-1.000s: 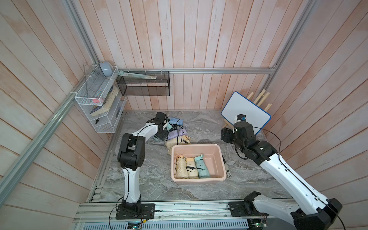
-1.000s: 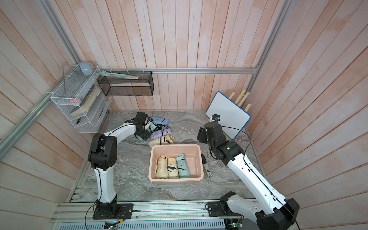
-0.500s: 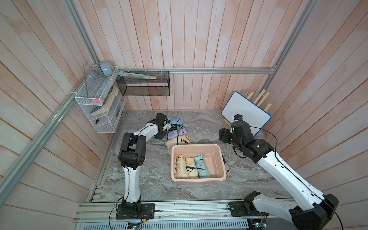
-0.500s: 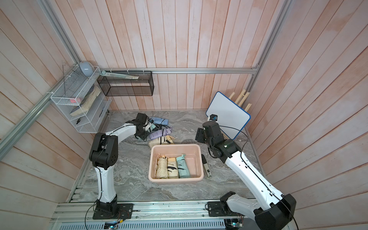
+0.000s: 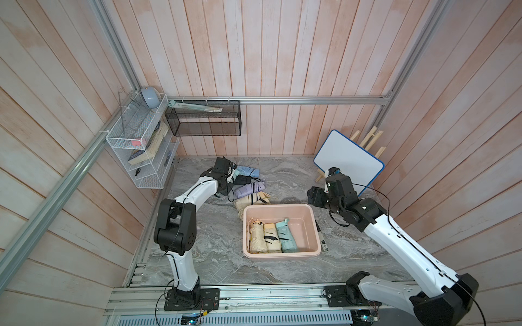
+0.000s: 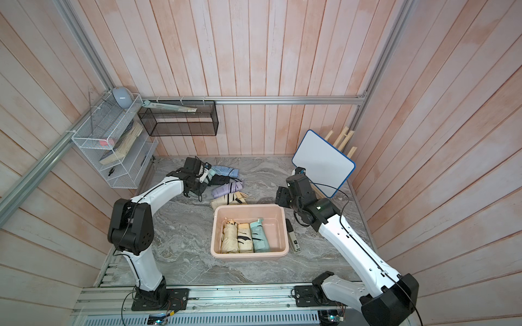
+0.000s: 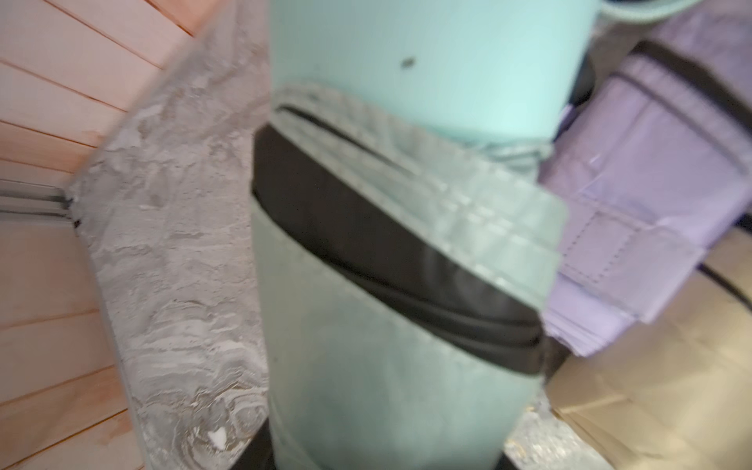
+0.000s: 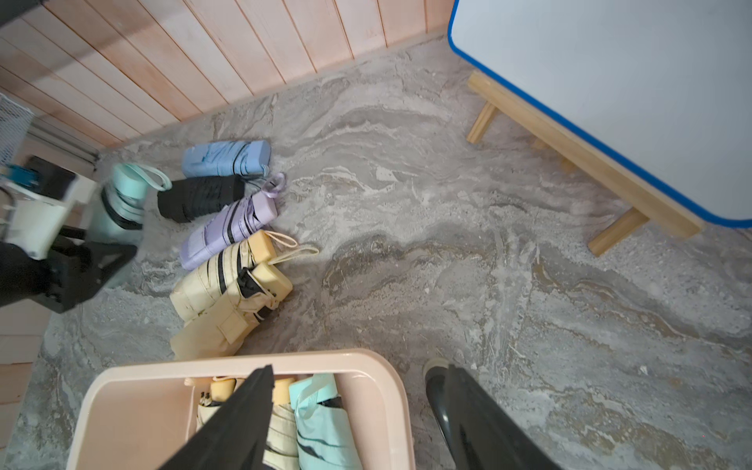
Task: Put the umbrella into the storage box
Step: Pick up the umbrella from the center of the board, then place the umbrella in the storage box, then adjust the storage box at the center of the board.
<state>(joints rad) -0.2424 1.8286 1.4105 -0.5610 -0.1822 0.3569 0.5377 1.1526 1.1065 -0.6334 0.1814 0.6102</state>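
Observation:
My left gripper (image 5: 229, 183) is shut on a mint-green folded umbrella (image 7: 386, 366) at the left end of a row of umbrellas on the marble floor. The right wrist view shows that umbrella (image 8: 118, 203) tilted between the black fingers. Beside it lie light blue (image 5: 248, 171), black (image 5: 243, 179), purple (image 5: 250, 189) and cream (image 5: 251, 201) umbrellas. The pale pink storage box (image 5: 278, 207) holds three folded umbrellas (image 5: 271, 238). My right gripper (image 8: 358, 370) hangs open and empty over the box's far right corner (image 8: 382, 366).
A blue-edged whiteboard (image 5: 348, 161) on a wooden easel stands at the back right. A black marker-like object (image 5: 322, 240) lies along the box's right side. A white wire rack (image 5: 138, 146) and a black mesh basket (image 5: 203, 121) hang on the walls at the back left.
My left gripper has closed from wide open onto the mint-green umbrella. The right arm has drifted slightly left, toward the box's far corner.

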